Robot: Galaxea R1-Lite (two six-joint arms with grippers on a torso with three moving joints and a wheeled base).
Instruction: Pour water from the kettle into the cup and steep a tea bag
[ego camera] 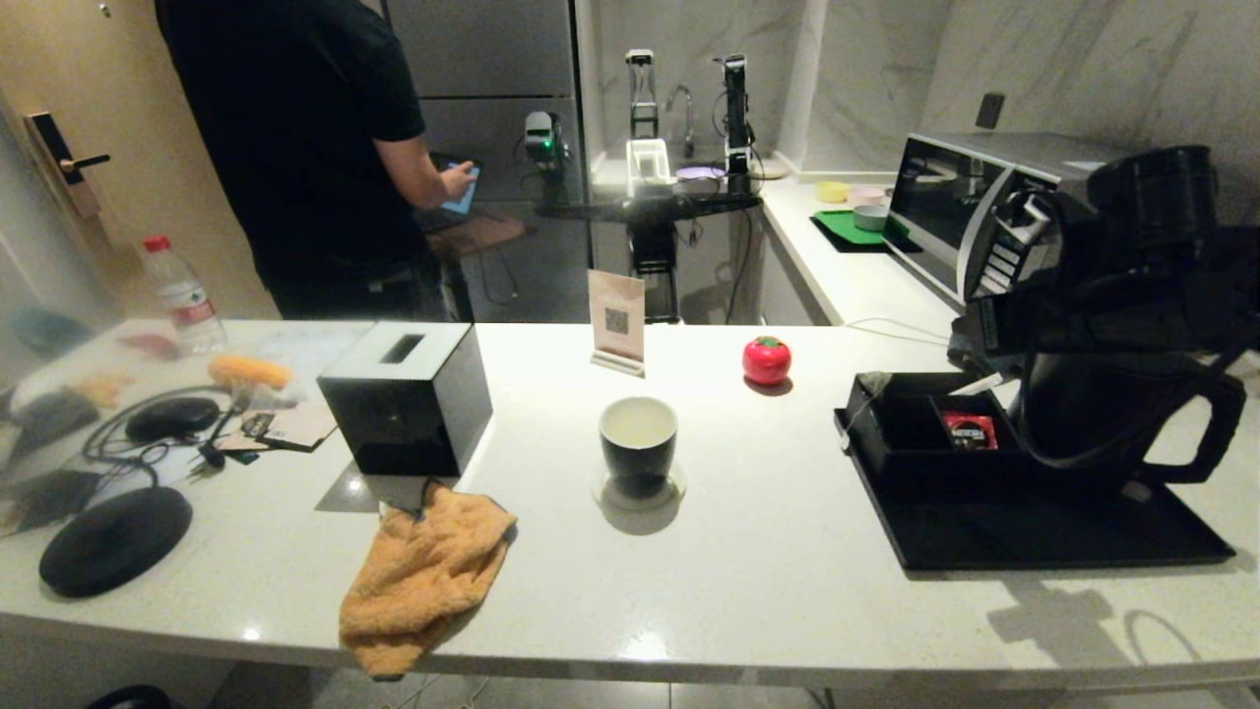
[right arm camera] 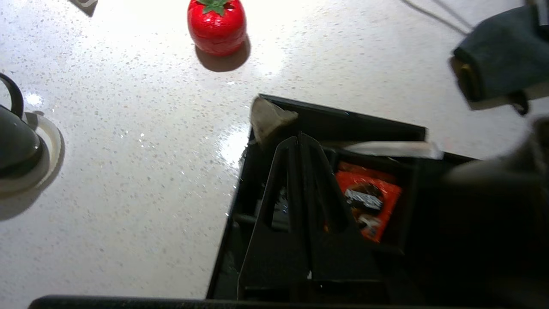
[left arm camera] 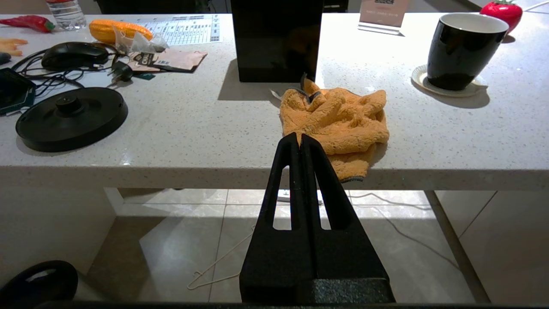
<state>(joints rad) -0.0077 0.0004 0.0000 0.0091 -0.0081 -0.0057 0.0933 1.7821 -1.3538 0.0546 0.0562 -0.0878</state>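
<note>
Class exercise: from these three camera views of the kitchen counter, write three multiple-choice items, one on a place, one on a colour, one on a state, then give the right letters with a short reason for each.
1. Where does the glossy black cup with the white inside stand?
A. on a small white coaster on the counter
B. inside the black tray
C. on top of the black square tissue box

2. What colour is the crumpled fleecy cloth at the counter's front edge?
A. blue
B. orange
C. white

3. How do the fingers of the left hand stand?
A. spread wide
B. closed on the cloth
C. pressed together, holding nothing

Answers:
1 A: the left wrist view shows a white coaster rim under the cup, well apart from the black tray and the tissue box.
2 B: it shows orange in both the head and left wrist views.
3 C: the two fingers meet at their tips with nothing between them.
</note>
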